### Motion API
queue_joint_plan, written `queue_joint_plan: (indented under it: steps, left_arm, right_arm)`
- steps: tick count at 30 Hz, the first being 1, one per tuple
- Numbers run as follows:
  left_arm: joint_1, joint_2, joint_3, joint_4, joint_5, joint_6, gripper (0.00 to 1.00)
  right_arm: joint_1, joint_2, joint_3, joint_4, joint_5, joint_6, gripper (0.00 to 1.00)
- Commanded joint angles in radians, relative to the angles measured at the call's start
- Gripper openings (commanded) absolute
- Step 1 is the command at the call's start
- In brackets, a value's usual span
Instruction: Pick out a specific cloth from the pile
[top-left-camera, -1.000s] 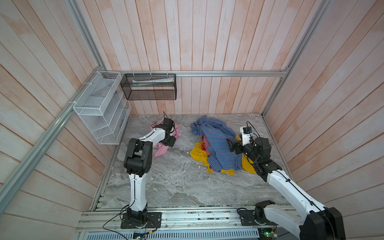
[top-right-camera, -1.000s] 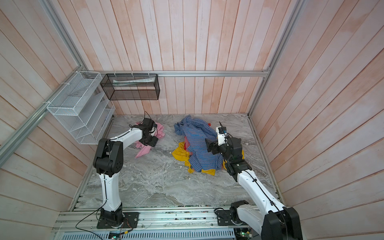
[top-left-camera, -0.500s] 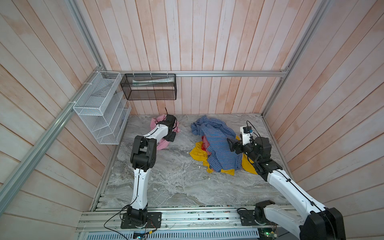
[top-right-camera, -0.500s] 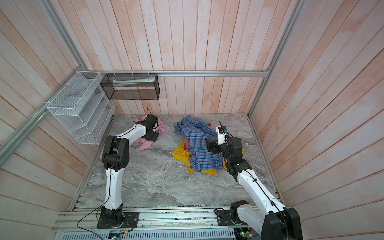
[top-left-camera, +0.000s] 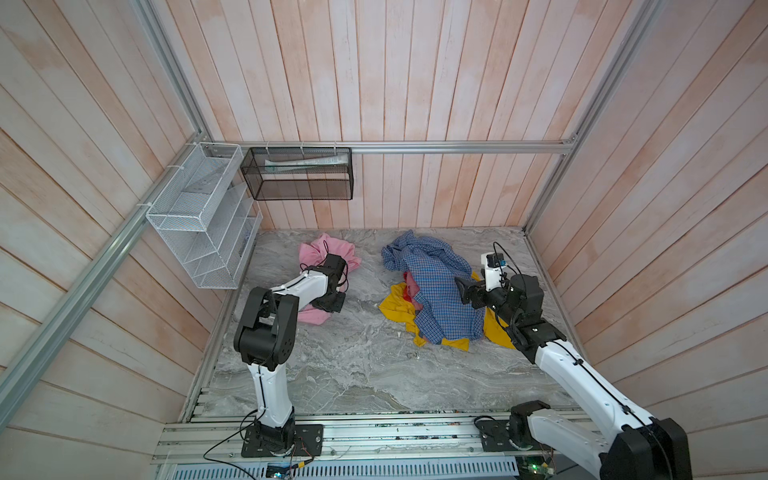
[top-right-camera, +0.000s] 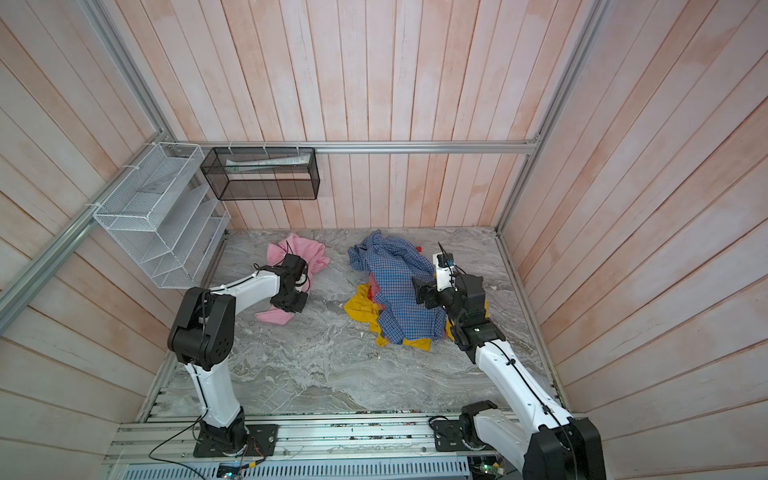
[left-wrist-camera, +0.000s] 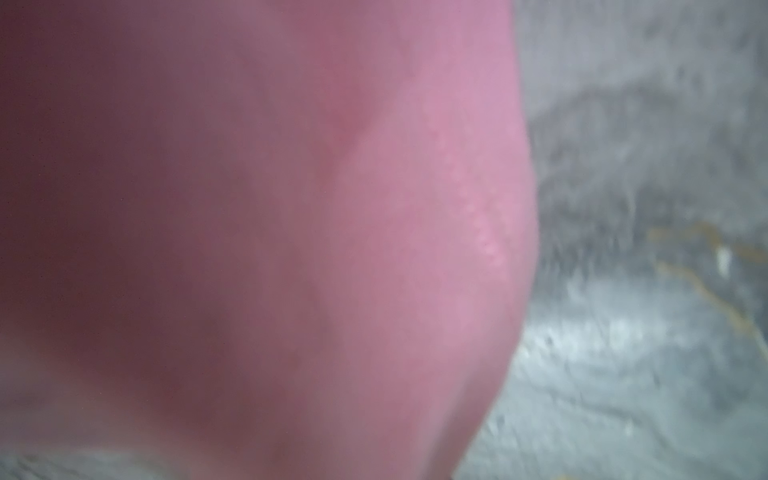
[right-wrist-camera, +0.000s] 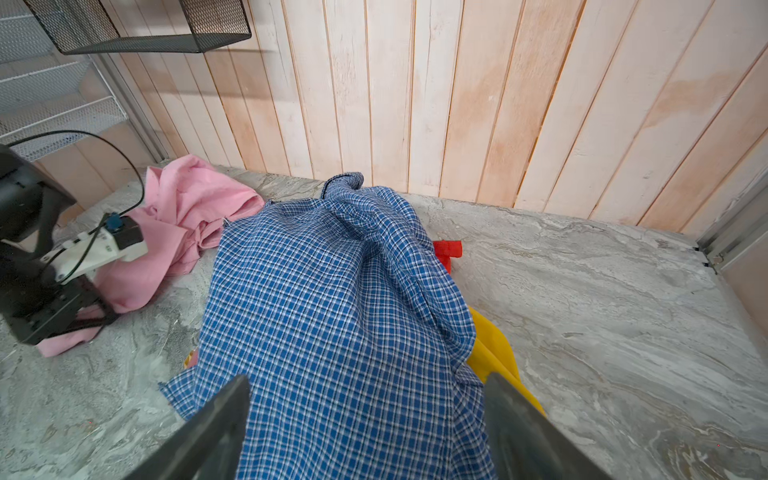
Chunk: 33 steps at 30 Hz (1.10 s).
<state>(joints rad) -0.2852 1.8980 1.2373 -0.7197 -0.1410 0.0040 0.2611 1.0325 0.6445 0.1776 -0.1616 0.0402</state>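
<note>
**A:** On the grey marbled tabletop, the heap of clothes is topped by a large blue-and-white checked cotton shirt. The plain light pink soft fabric garment lies crumpled on the left arm's side of that shirt, with bare stone between them.

**B:** How will it handle?

**A:** Light and limp, I judge. It should sag and trail when lifted, and it is not fragile. A bunched fold offers a surer bite than a flat hem.

**B:** And the left gripper?

**A:** It is low on the pink garment. Pink blur fills its wrist view and no finger shows, so I cannot tell whether it pinches.

**B:** The right gripper?

**A:** It is above the shirt with its fingers spread, holding nothing.
</note>
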Motion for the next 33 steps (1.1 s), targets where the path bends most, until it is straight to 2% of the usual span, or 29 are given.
queue_joint_plan:
  steps: [1,3,6,9,15,23,27,31,32,33]
  left_arm:
    - [-0.005,-0.081,-0.054,-0.051,0.037,-0.046,0.18]
    - [-0.003,-0.111,-0.045,-0.044,0.04,-0.052,0.14]
    - [-0.004,-0.125,0.016,-0.063,0.082,-0.059,0.0]
    - [-0.006,-0.151,0.068,-0.099,0.112,-0.068,0.0]
    - [-0.006,-0.214,0.14,-0.101,0.042,-0.036,0.0]
    - [0.018,0.025,0.441,-0.121,-0.005,-0.006,0.0]
    - [0.032,0.185,0.594,-0.138,-0.084,0.008,0.0]
    - [0.031,0.322,0.648,-0.149,-0.144,0.034,0.09]
    - [0.03,0.344,0.653,-0.153,-0.141,0.037,0.13]
    - [0.03,0.36,0.653,-0.155,-0.119,0.037,0.22]
  right_arm:
    - [0.006,0.01,0.035,-0.001,-0.004,-0.018,0.88]
    - [0.006,0.019,0.039,0.003,-0.014,-0.019,0.88]
    - [0.007,0.028,0.046,0.007,-0.024,-0.019,0.88]
    - [0.007,0.019,0.046,0.008,-0.015,-0.022,0.88]
    - [0.007,0.003,0.026,0.009,0.008,-0.031,0.88]
    - [0.007,0.031,0.035,0.028,-0.007,-0.025,0.88]
    - [0.007,0.029,0.036,0.027,-0.003,-0.022,0.88]
    - [0.006,0.023,0.027,0.026,0.005,-0.017,0.88]
    - [0.007,0.024,0.026,0.022,0.005,-0.016,0.88]
    - [0.007,0.022,0.024,0.019,0.007,-0.015,0.88]
